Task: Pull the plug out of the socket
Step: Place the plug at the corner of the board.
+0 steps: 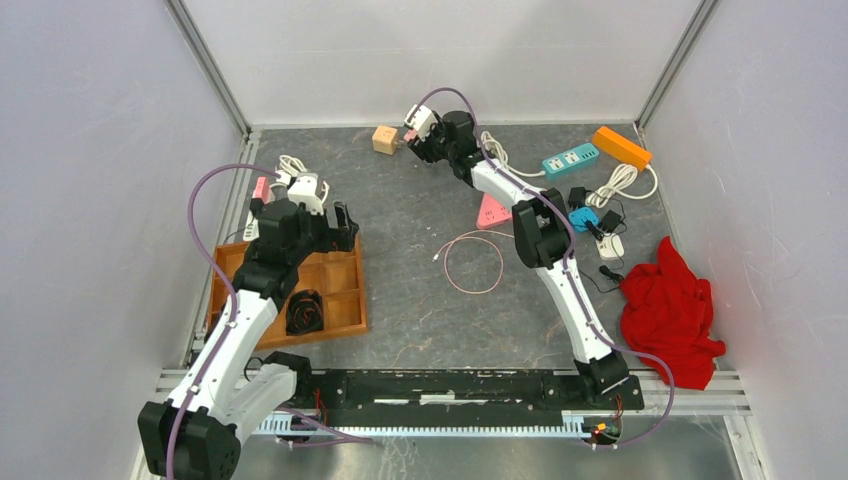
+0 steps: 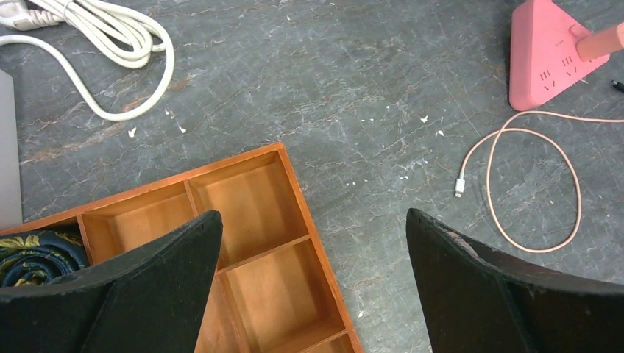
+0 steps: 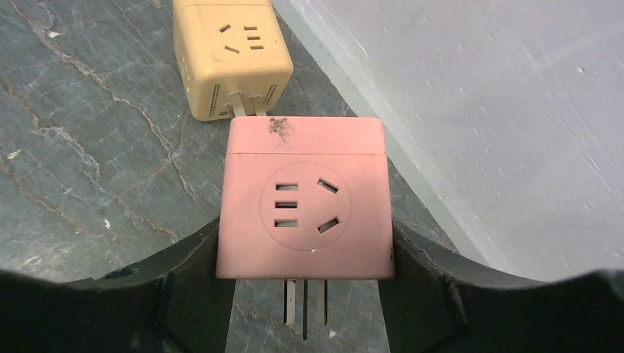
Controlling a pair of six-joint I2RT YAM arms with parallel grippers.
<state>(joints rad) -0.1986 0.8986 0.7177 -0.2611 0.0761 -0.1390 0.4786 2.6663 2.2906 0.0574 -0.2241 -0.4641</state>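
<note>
Right wrist view shows the right pincer clamped on the pink socket cube, low over the table near the far wall. The yellow plug cube has bare prongs spanning the narrow gap; whether their tips are seated cannot be told. Nothing pins the yellow cube, and letting go of the pink cube looks best. The left pincer hangs apart and empty.

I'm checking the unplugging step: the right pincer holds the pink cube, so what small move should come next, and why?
Probably open the right pincer and let go of the pink cube. The right pincer is shut on it, and bare prongs show in the gap between it and the yellow cube, though whether their tips are seated cannot be told.
</note>
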